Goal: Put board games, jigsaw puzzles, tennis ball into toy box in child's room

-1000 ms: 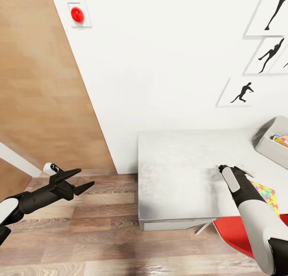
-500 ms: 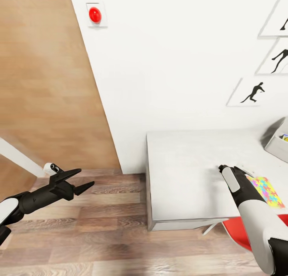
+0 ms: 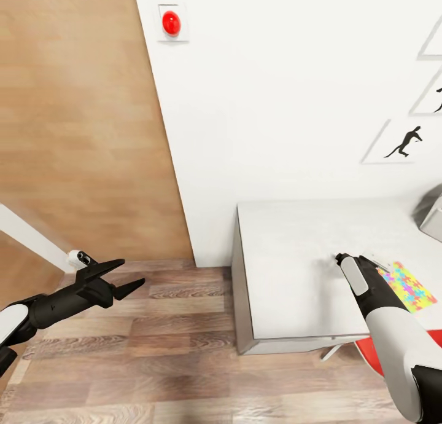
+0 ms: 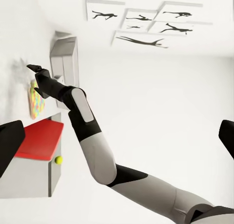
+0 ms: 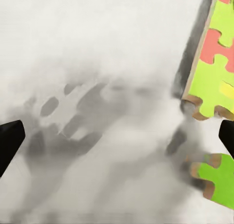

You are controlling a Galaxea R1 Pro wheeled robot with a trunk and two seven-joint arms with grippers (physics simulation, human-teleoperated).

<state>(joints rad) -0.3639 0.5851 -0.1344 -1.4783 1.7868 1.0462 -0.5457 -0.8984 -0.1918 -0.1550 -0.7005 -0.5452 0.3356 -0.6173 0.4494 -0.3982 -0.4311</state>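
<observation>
On the long pale grey desk (image 3: 294,270) lies one flat bright jigsaw puzzle (image 3: 408,286), near the pale grey toy tub (image 3: 431,214) at the edge. The right claw (image 3: 339,258) hovers spread and empty just beside the puzzle. The left claw (image 3: 126,275) hangs open, empty, over the wood-plank floor (image 3: 153,362). A small yellow-green ball (image 4: 58,159) shows once, in the left wrist view.

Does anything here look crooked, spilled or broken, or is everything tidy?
Mostly tidy. The jigsaw puzzle lies flat on the table but skewed to the table's edges, beside the right gripper. A tennis ball sits by the red chair; whether it rests on the table is unclear. Nothing looks spilled or damaged.
</observation>
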